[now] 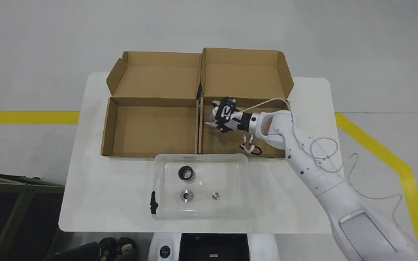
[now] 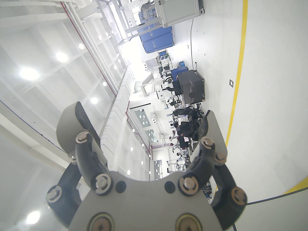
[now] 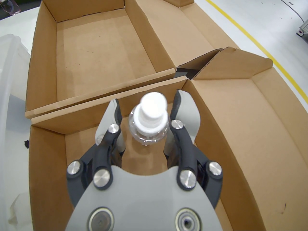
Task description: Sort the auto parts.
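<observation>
My right gripper [image 3: 147, 111] [image 1: 212, 117] hangs over the left end of the right cardboard box [image 1: 268, 145] [image 3: 240, 111], close to its wall. It is opening around a clear-bodied part with a white cap [image 3: 150, 118]. The left cardboard box [image 1: 150, 127] [image 3: 101, 56] stands beside it, open and bare inside. A clear plastic tray [image 1: 232, 163] in front of the boxes holds a black ring [image 1: 186, 173], a round metal part [image 1: 186, 195] and a small metal part [image 1: 214, 195]. My left gripper [image 2: 144, 121] is open, pointing off into the room with nothing between its fingers.
Both boxes have their lids folded back toward the far table edge. A small black piece [image 1: 153, 203] sits at the tray's front left corner. White table [image 1: 91, 176] lies bare to the left of the boxes and tray.
</observation>
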You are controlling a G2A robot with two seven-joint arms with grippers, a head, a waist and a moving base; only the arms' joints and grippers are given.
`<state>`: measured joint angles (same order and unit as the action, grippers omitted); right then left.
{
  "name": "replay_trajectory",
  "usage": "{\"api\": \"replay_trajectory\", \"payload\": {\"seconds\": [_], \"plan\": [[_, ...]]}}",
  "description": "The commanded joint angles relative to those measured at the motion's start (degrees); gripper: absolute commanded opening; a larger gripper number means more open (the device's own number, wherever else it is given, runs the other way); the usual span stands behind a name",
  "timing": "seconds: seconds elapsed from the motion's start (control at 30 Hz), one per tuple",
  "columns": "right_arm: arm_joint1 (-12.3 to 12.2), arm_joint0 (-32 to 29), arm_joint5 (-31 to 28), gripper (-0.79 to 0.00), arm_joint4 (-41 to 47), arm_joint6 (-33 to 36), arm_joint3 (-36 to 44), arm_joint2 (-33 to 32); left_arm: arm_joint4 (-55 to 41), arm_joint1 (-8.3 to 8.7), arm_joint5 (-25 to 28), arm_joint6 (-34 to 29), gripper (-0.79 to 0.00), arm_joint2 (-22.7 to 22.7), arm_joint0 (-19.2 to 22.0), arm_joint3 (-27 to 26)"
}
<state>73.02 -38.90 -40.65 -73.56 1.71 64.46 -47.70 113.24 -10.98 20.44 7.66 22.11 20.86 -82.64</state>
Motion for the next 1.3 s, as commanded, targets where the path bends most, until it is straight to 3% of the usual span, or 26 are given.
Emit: {"api": "replay_trajectory", "payload": {"seconds": [0.0,0.47,0.93,1.27], "plan": [[-0.1,0.0,-0.3,0.000,-0.2,-0.2,0.7,-0.5,0.0,0.00,0.0,0.0,0.000,0.0,0.0,0.0],[-2.7,-3.8,-6.0,0.000,1.1,7.8,17.4,-7.6,0.0,0.00,0.0,0.0,0.000,0.0,0.0,0.0],[-5.6,-16.0,-9.7,0.000,6.5,22.4,38.4,-13.1,0.0,0.00,0.0,0.0,0.000,0.0,0.0,0.0],[-7.2,-24.0,-11.5,0.000,6.4,29.0,46.0,-13.8,0.0,0.00,0.0,0.0,0.000,0.0,0.0,0.0]]}}
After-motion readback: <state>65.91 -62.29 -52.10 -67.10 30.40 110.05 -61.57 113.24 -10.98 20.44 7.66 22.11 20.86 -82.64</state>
